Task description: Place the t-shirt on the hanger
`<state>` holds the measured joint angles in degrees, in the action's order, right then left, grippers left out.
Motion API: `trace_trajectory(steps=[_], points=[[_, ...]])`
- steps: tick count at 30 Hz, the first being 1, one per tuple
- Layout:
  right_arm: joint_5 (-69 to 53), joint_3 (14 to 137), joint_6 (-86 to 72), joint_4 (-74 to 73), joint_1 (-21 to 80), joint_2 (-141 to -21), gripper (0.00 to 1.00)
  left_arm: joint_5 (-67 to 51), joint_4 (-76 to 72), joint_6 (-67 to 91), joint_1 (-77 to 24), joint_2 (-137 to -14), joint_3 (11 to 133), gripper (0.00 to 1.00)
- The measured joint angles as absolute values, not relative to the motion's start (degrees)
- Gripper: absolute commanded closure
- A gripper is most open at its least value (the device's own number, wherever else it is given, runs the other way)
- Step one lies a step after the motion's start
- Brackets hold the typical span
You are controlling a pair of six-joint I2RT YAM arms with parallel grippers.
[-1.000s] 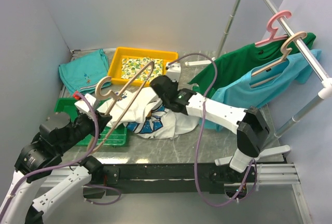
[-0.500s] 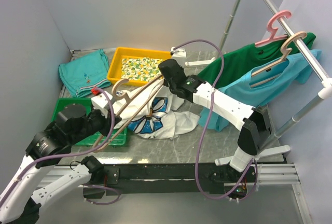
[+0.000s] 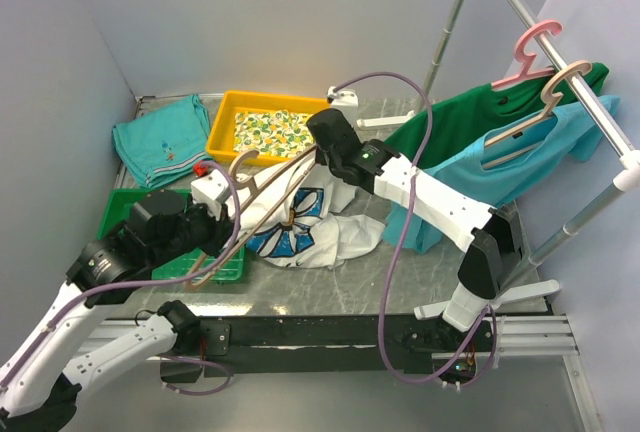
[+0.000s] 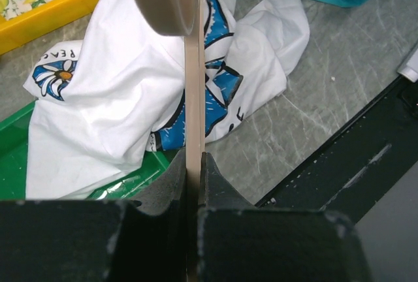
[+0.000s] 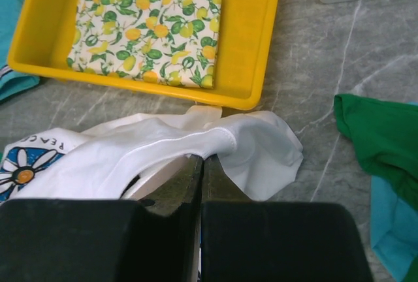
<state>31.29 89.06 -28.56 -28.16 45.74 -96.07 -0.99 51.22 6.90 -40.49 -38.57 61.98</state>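
Note:
The white t-shirt [image 3: 340,234] with its blue daisy print lies crumpled mid-table, its left side over the green basket. My right gripper [image 3: 323,150] is shut on a hemmed edge of the t-shirt [image 5: 163,140] and holds it lifted near the yellow tray. The beige hanger [image 3: 240,159] slants from my left gripper [image 3: 222,217] toward that raised edge. In the left wrist view the hanger's bar [image 4: 193,93] is clamped between the shut jaws, above the t-shirt [image 4: 111,93]. A beige piece of the hanger [image 5: 160,177] shows under the lifted fabric.
A yellow tray [image 3: 224,118] holding a lemon-print cloth sits at the back, a folded teal garment [image 3: 160,140] to its left, a green basket [image 3: 120,208] in front. On the right, a rack carries a pink hanger [image 3: 530,47], a green t-shirt [image 3: 465,124] and a light blue shirt [image 3: 505,167].
My left arm has swung right, carrying the hanger toward the shirt. My right gripper has moved back toward the yellow tray, pulling the shirt's edge up with it.

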Motion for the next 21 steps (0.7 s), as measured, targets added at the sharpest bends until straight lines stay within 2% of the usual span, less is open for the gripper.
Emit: trace_trajectory(steps=[12,21], points=[[27.1,95.9,-26.2,-33.8,45.8,-96.7,1.0,1.9,48.5,7.1,-41.1,-40.6,60.7,0.99],[23.6,130.8,-21.3,-43.3,52.7,-109.9,1.0,6.8,40.9,9.6,-41.1,-40.0,55.0,0.99]])
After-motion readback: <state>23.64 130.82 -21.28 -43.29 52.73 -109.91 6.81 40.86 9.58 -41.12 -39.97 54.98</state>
